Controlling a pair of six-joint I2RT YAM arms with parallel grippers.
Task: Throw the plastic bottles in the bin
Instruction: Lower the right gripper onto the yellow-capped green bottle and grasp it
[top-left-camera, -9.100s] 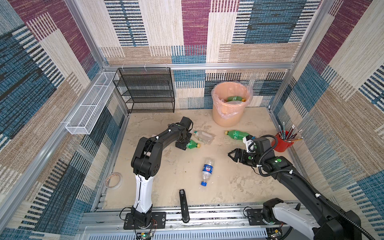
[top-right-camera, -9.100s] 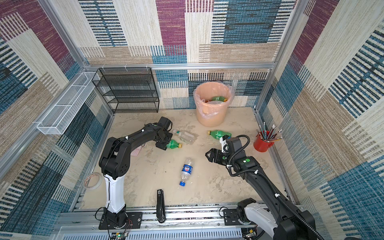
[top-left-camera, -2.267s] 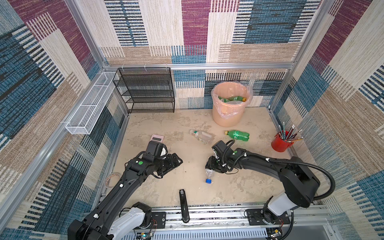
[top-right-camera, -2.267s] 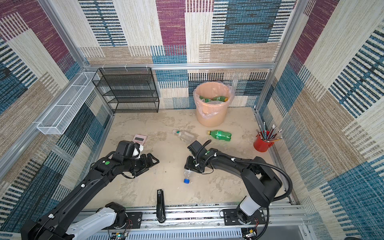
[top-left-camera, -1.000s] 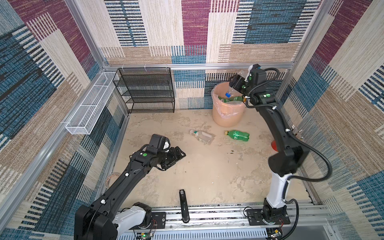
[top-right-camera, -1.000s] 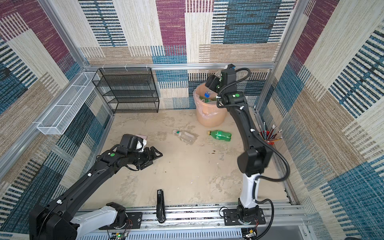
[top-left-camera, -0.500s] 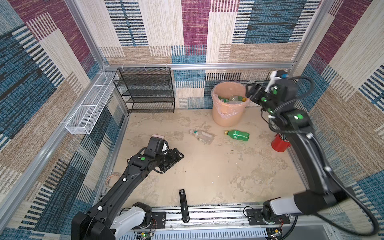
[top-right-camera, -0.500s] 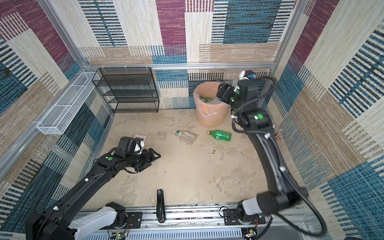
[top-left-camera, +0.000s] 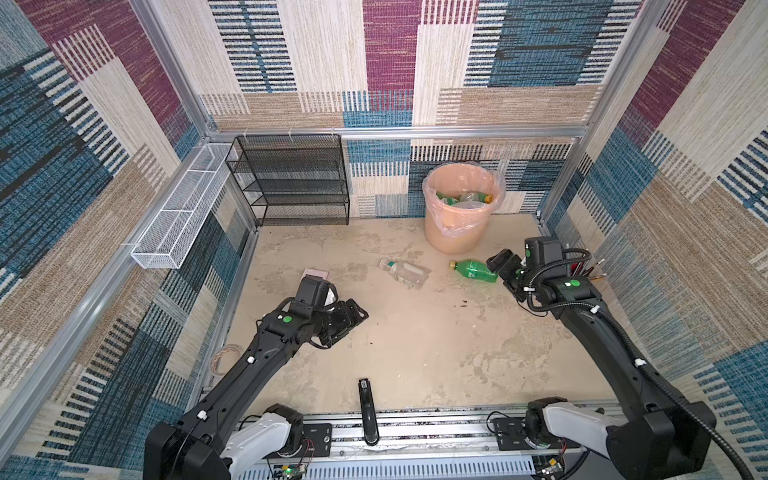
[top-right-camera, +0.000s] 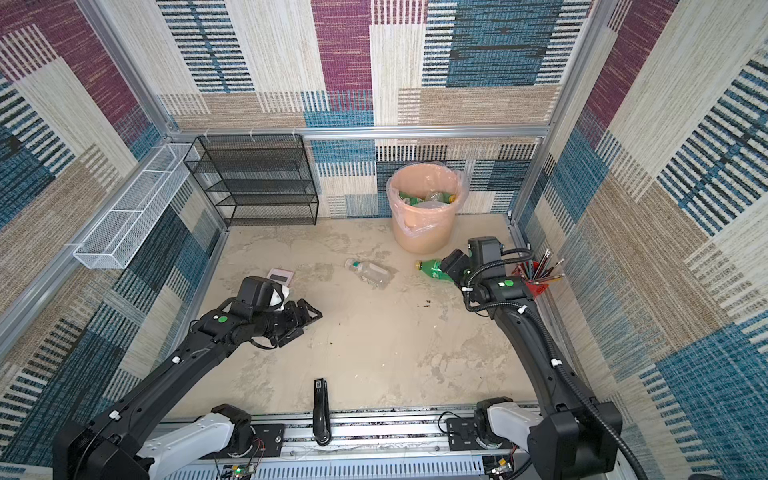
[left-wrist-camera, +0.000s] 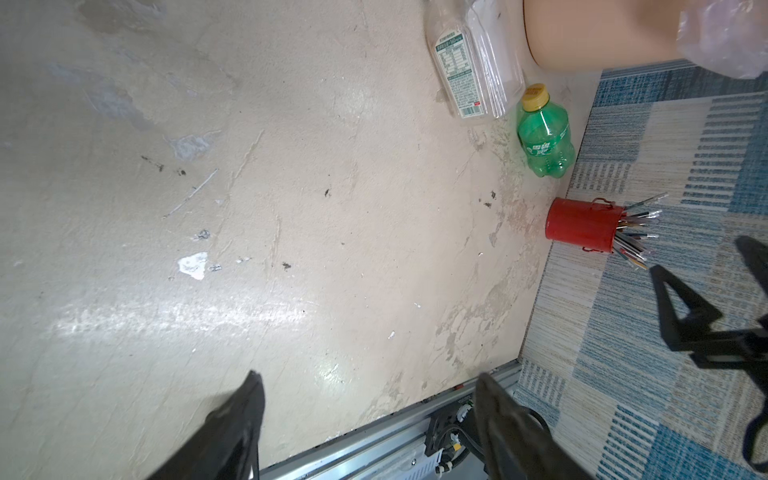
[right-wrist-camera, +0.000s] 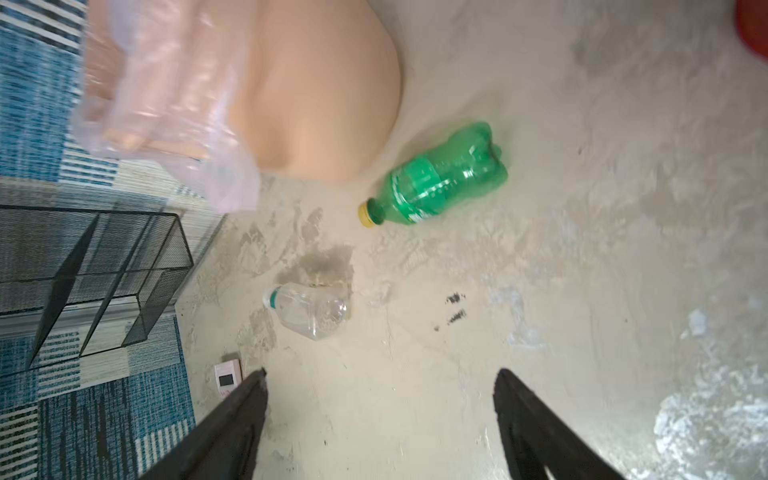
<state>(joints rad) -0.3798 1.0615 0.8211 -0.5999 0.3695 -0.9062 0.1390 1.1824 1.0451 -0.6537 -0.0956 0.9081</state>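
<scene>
my left claw (left-wrist-camera: 368, 376) parted, empty, my right claw (right-wrist-camera: 380, 370) wide, empty, near the green bottle (right-wrist-camera: 440, 178), its white lettering illegible, clear bottle (left-wrist-camera: 461, 70) label print too small, bin (right-wrist-camera: 324, 104) close by

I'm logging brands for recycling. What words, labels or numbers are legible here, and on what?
Clear bottle: white label, fine print, too small to read.
Green bottle: white lettering, too blurred to read.
Black stapler: small white sticker, unreadable.
No legible text anywhere.

Wide bare tabletop (top-left-camera: 415, 332) centre, easy passage. Far side: round peach plastic bin (top-left-camera: 457, 237) just behind lying green plastic bottle (top-left-camera: 476, 271); red pencil cup (left-wrist-camera: 582, 224) hugs right wall.
</scene>
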